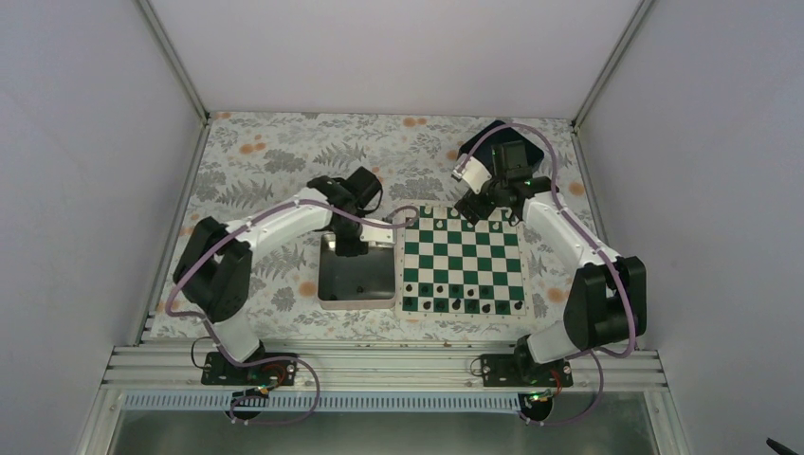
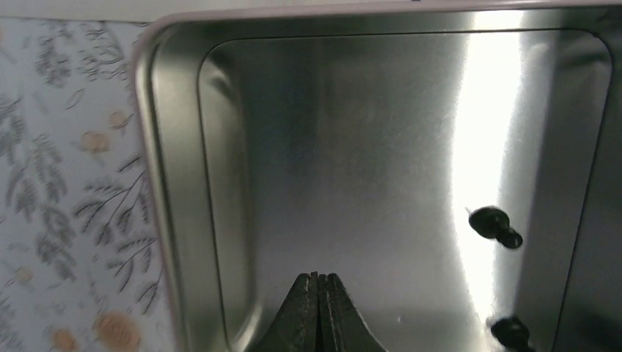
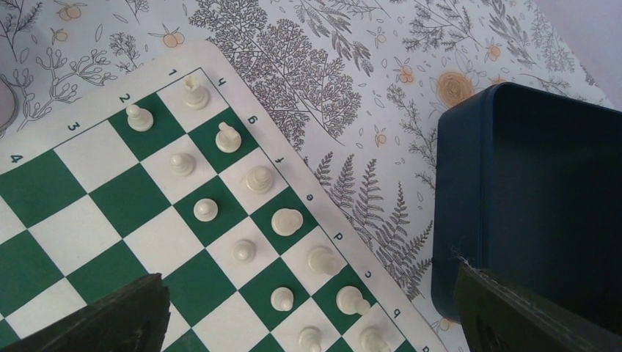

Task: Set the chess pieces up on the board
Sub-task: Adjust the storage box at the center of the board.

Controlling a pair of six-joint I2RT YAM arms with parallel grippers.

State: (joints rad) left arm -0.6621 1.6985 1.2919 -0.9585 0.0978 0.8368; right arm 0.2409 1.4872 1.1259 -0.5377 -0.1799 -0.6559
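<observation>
My left gripper (image 2: pixel 317 277) has its dark, tapered fingers pressed together on nothing, over the brushed floor of the shiny silver rectangular tin (image 2: pixel 183 220). Two tiny black chess pieces (image 2: pixel 496 226) lie there, one on its side. My right gripper (image 3: pixel 308 290) stands wide apart above the flat green-and-white checked board (image 3: pixel 110 198), over rows of small glossy white pieces (image 3: pixel 286 221). The dark blue square bin (image 3: pixel 528 198) sits near that edge. More black chess pieces line the board's near rows.
</observation>
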